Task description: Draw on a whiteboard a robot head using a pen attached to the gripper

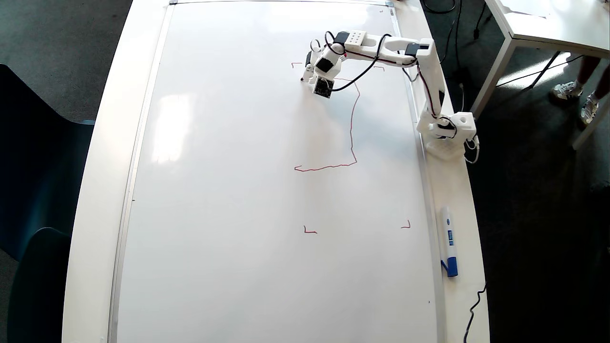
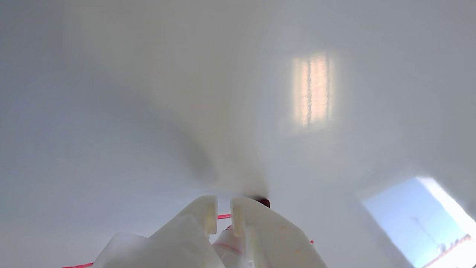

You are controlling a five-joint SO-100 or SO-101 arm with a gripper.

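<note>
The whiteboard (image 1: pixel 228 190) lies flat and fills most of the overhead view. A red line of the robot head (image 1: pixel 351 128) runs from under the gripper to the right, down the right side and left along the bottom; the left side is open and nothing is drawn inside. My gripper (image 1: pixel 307 71) is at the top left end of that line. The wrist view shows the gripper (image 2: pixel 223 208) with fingers nearly together around the white pen (image 2: pixel 230 243), its dark red tip (image 2: pixel 262 201) at the whiteboard (image 2: pixel 148 111).
Small red corner marks (image 1: pixel 310 231) (image 1: pixel 406 226) (image 1: pixel 296 64) sit around the drawing. A white marker with a blue cap (image 1: pixel 448 240) lies on the table edge right of the board. The arm's base (image 1: pixel 448 131) stands there too. Another white table (image 1: pixel 548 24) is at top right.
</note>
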